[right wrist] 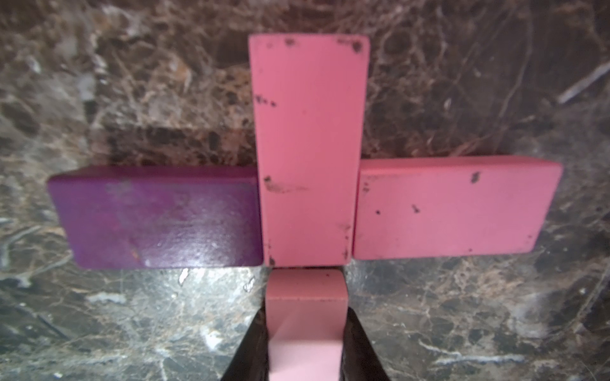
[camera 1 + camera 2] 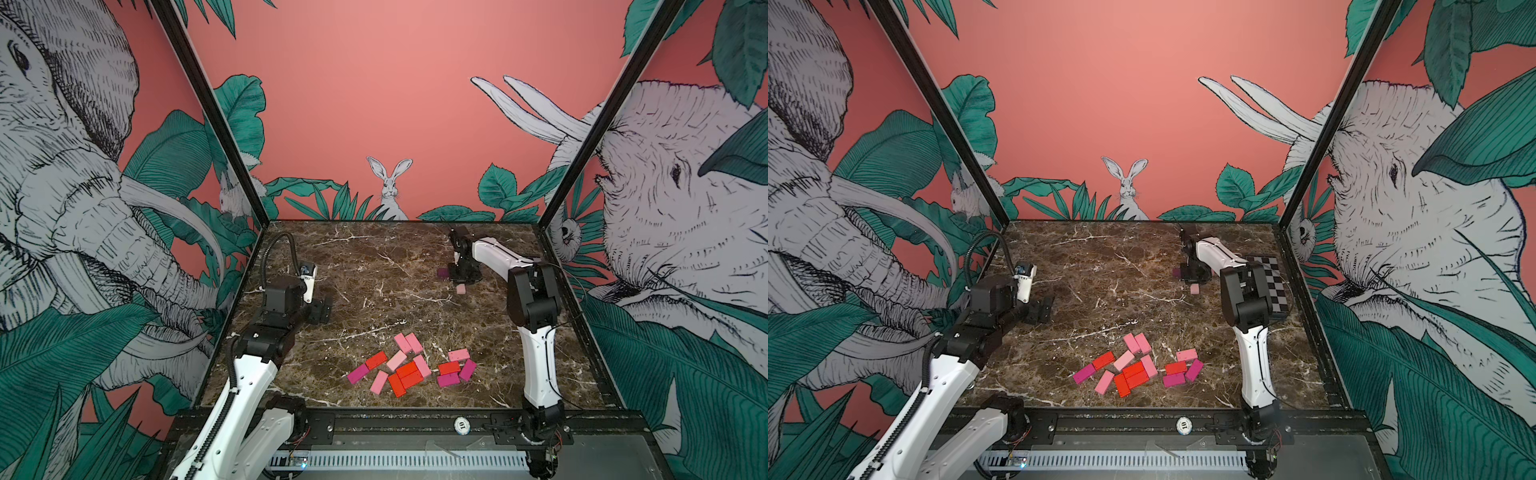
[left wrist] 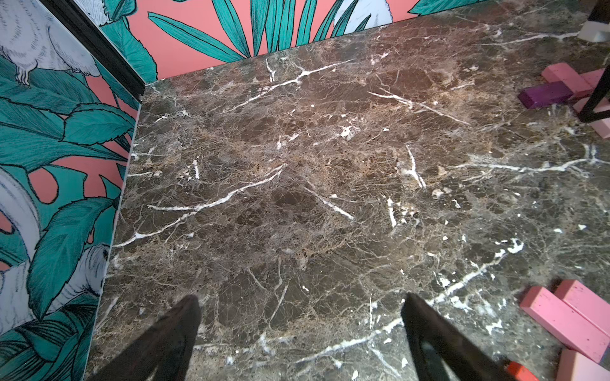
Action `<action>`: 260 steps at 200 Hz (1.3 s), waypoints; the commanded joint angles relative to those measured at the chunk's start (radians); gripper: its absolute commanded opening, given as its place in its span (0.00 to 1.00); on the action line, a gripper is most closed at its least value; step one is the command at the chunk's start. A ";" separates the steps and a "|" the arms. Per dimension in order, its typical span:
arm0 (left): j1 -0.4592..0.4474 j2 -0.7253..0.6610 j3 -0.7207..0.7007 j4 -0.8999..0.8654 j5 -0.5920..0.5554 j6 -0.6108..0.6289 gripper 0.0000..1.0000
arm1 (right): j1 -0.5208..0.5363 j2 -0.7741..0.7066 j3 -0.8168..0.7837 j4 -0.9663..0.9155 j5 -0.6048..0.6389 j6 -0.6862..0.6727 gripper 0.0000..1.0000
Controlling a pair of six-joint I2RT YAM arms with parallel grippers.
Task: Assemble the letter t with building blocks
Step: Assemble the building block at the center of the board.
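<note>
Brown marble desk [image 2: 374,257] in both top views, with a loose heap of red, pink and magenta building blocks [image 2: 409,370] near the front, ready to be picked. Far back on the right, the right hand [image 2: 464,278] pointing down at the start of the letter, with a purple block [image 2: 443,273] just beside and a light pink block [image 2: 460,289] poking out toward the front. Left hand [image 2: 320,309] off to the left, well apart from the heap, likely so as not to bump the work. Checkered board [image 2: 1268,282] behind the right arm in a top view. From the left wrist: fingers [image 3: 171,336] spread wide, nothing between them, only bare desk below. From the right wrist: closed tight on the light pink block, its end right up against a middle pink block [image 1: 308,148], probably to make the stem longer. Purple block touching one side of that middle block, another pink block [image 1: 452,207] touching the other side, making the crossbar.
</note>
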 commanded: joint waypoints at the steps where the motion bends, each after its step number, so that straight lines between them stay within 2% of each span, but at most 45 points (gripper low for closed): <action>1: 0.001 0.000 0.006 -0.011 0.009 0.005 0.97 | -0.008 0.042 0.002 0.027 0.020 0.008 0.10; 260: 0.002 0.002 0.007 -0.014 0.009 0.004 0.97 | -0.012 0.042 -0.003 0.052 0.033 0.010 0.12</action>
